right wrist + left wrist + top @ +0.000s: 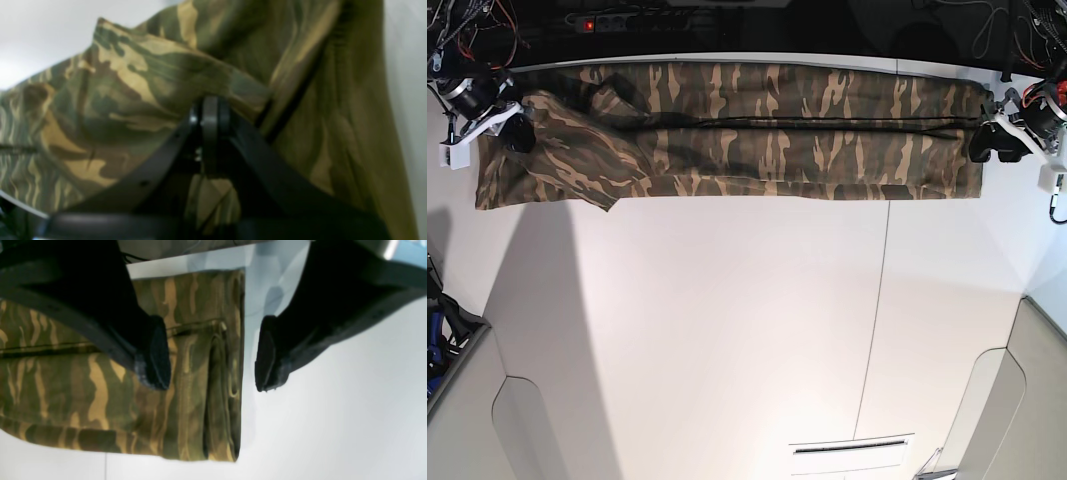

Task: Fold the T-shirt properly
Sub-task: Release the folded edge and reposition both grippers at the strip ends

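Observation:
The camouflage T-shirt point(757, 140) lies folded into a long narrow strip across the far side of the white table point(727, 330). My left gripper point(210, 353) is open at the strip's end on the base view's right point(982, 140). One finger hovers over the T-shirt point(83, 383), the other over bare table, straddling the stacked folded edge. My right gripper point(210, 110) is at the opposite end point(517, 135), shut on a raised fold of the T-shirt point(133, 83), which drapes around its tips.
A dark gap with a power strip point(587, 22) and cables runs behind the table's far edge. A thin seam point(882, 300) crosses the tabletop. Grey panels point(1017, 400) sit at the near corners.

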Controlling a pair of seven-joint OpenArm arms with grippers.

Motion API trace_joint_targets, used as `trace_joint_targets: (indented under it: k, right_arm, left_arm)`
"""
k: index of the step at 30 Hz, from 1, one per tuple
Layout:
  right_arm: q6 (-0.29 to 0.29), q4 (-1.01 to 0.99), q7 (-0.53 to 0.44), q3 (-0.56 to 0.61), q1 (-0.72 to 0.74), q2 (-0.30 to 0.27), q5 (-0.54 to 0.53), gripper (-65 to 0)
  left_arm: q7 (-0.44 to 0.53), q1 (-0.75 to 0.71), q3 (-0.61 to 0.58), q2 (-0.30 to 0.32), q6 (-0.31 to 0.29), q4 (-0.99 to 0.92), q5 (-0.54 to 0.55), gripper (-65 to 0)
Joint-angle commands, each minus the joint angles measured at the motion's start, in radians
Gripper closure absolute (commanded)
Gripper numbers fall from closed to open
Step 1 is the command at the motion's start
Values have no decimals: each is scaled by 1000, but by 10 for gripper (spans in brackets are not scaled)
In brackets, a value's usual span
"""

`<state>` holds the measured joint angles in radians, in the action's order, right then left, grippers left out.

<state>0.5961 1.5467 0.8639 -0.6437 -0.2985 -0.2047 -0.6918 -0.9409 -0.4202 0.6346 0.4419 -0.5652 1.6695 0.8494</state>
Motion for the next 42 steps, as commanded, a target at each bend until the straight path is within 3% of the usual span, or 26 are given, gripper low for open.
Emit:
trace_joint_targets:
  k: [1, 7, 15, 26, 32, 35, 42]
  right_arm:
    - [3, -3, -18, -5, 11, -14, -11, 0]
    - [2, -18, -11, -5, 21, -14, -15, 0]
    - [2, -18, -7, -5, 21, -14, -16, 0]
    - [2, -18, 8, -5, 21, -14, -30, 0]
    - [3, -18, 9, -5, 21, -14, -31, 0]
    - [2, -18, 9, -5, 21, -14, -34, 0]
    - [2, -18, 9, -5, 21, -14, -34, 0]
  left_arm:
    - [18, 2, -7, 18, -7, -2, 10, -424]
    - [58, 2, -77, 18, -7, -82, -23, -424]
    - [105, 5, -84, 22, -7, -107, -75, -423]
    - [106, 10, -84, 94, -6, -62, -76, -424]
    - [108, 21, -85, 92, -3, -61, -109, -427]
    - [123, 21, -85, 90, 21, -67, -137, -473]
    - [126, 21, -85, 82, 30, -75, -132, -473]
